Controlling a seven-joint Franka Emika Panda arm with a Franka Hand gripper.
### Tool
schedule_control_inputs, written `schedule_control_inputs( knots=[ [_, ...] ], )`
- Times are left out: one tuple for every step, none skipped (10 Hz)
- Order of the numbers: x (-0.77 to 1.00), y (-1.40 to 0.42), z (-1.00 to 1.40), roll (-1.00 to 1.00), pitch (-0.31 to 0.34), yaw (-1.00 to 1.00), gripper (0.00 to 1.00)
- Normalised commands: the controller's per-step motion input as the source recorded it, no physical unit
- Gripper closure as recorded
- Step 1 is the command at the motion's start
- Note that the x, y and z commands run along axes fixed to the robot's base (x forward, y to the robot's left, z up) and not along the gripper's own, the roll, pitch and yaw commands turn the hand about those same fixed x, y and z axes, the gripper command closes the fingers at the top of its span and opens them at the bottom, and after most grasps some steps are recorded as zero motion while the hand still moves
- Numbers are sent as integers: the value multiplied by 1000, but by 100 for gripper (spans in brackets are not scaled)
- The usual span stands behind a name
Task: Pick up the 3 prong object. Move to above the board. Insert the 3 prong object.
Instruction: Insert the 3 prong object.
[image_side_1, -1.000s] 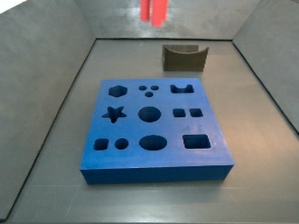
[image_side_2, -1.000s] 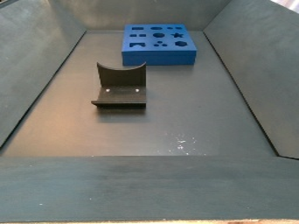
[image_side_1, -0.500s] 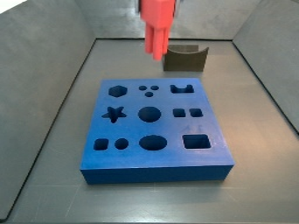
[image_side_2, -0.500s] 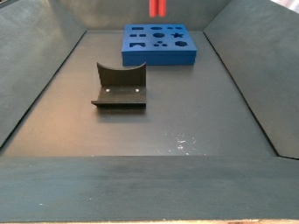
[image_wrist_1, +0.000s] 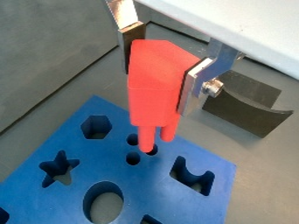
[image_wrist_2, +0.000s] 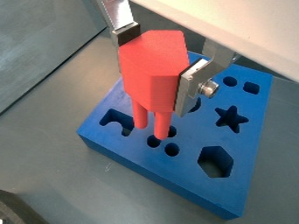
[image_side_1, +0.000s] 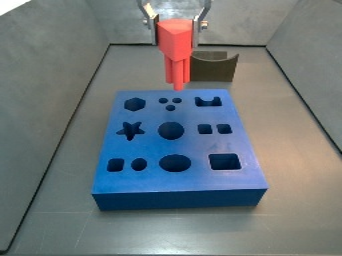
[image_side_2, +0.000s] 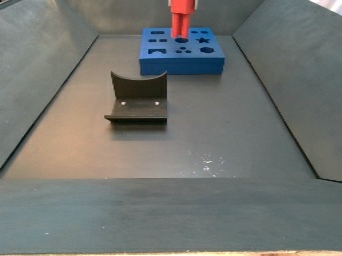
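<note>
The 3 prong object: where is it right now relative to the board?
The 3 prong object is held in the gripper, just above the board, its prongs at the three small holes near the far edge in a side view.

3 prong object (image_wrist_1: 156, 83) and board (image_side_1: 140, 170), one of each.
Object: bright red, blocky top, prongs pointing down, upright, clamped in the gripper (image_wrist_2: 158, 72) over the board's three small round holes. Board: flat blue slab on the floor, cut-outs include star, hexagon, circles, squares.
</note>
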Motion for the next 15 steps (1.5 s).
schedule_control_inputs(
  knots=[
    [-197, -54, -791, 229, -234, 0, 100],
    [-194, -83, -871, 263, -289, 0, 100],
    [-37, -29, -731, 14, -371, 0, 100],
    [23, 0, -417, -103, -263, -20, 100],
    [163, 0, -263, -71, -89, -29, 100],
    [166, 0, -377, 0, -60, 0, 100],
    [0, 0, -283, 0, 0, 0, 100],
    [-14, 0, -17, 0, 0, 0, 100],
    [-323, 0, -203, 91, 40, 0, 100],
    [-480, 0, -237, 0, 0, -3, 100],
    [0, 0, -17, -20, -23, 0, 100],
    [0, -49, -626, 60, -83, 0, 100],
    [23, -23, -1000, 86, -146, 0, 100],
    [97, -6, -1000, 71, -140, 11, 100],
    [114, -14, -1000, 29, -169, 9, 100]
  ],
)
